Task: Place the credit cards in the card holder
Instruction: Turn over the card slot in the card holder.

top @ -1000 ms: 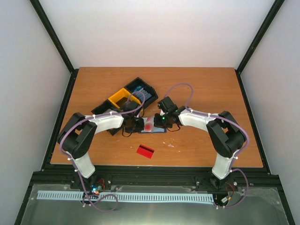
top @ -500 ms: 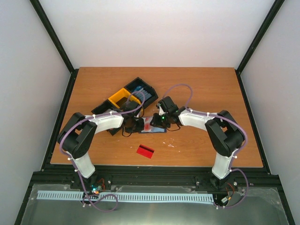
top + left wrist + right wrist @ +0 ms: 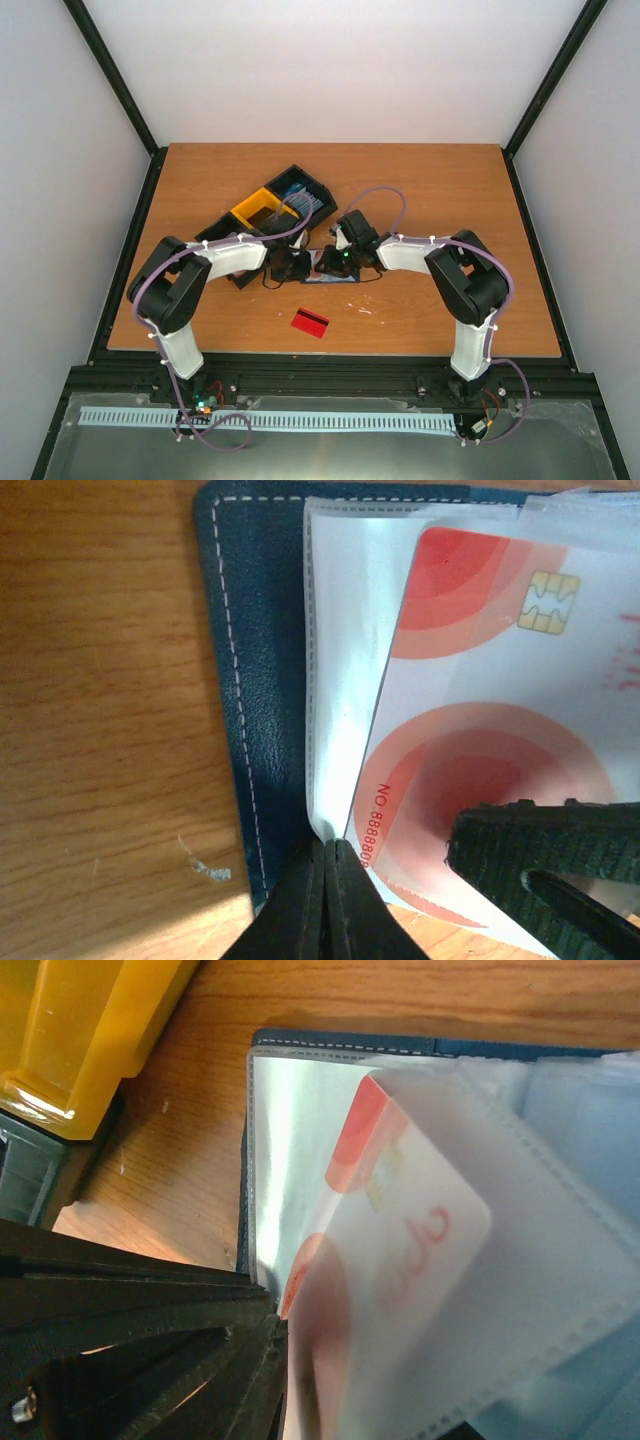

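"Navy leather with white stitching: is that the card holder [image 3: 240, 680], and where is it from your tools?"

"Yes. It lies open on the wooden table [image 3: 450, 200], stretched left to right, right between my two grippers. My left gripper [image 3: 326, 855] sits at its left end, my right gripper [image 3: 330, 266] over its right part."

"What are the grippers doing?"

"My left jaws are pressed fully together, their tips at the edge of a clear sleeve [image 3: 345, 630] inside the holder. I cannot tell whether a sliver of that plastic is pinched between them. One black ribbed finger [image 3: 545, 845] of my right gripper rests on a white credit card with red circles [image 3: 480, 760]. Those right jaws are slightly parted."

"And that card?"

"It lies only partly in the sleeve, slightly skewed, its long edge not parallel to the sleeve's seam, with a narrow gap between them. I judge it needs squaring up against that seam."

"Anything left over?"

"A second credit card, plain red [image 3: 310, 323], lies on the table, nearer my bases than the holder and apart from it. It sits a touch left of the holder's middle, so I judge my left arm slightly closer."
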Tool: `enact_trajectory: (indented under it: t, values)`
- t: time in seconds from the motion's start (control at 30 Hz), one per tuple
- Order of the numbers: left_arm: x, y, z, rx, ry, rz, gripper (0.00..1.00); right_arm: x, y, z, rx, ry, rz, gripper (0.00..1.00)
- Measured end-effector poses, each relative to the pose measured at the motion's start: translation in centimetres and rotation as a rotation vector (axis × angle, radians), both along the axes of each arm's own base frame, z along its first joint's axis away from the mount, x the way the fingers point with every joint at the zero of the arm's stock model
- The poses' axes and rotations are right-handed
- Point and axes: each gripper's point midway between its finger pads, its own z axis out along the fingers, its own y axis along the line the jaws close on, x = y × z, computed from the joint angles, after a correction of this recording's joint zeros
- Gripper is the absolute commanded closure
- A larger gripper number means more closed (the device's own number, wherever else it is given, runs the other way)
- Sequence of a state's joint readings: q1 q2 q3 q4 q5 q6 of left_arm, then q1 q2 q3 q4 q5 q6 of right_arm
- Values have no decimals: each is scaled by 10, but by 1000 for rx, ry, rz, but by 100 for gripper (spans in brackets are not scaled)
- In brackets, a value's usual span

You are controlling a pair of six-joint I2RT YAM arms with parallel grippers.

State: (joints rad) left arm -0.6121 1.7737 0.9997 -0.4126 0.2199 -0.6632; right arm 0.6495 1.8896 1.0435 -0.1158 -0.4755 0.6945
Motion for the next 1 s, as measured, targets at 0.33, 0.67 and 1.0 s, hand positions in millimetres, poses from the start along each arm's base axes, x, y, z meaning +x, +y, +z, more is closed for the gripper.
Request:
enact_trajectory:
  t: [0.33, 0.67, 1.0]
  values:
    - [1, 1, 0, 5, -4, 2, 99, 1, -10, 4, -46, -15, 2, 97]
    - [5, -2, 0, -6, -21, 2, 99, 5, -53, 4, -117, 39, 6, 97]
    - [6, -8, 0, -30, -23, -6, 99, 3, -61, 11, -152, 59, 106, 93]
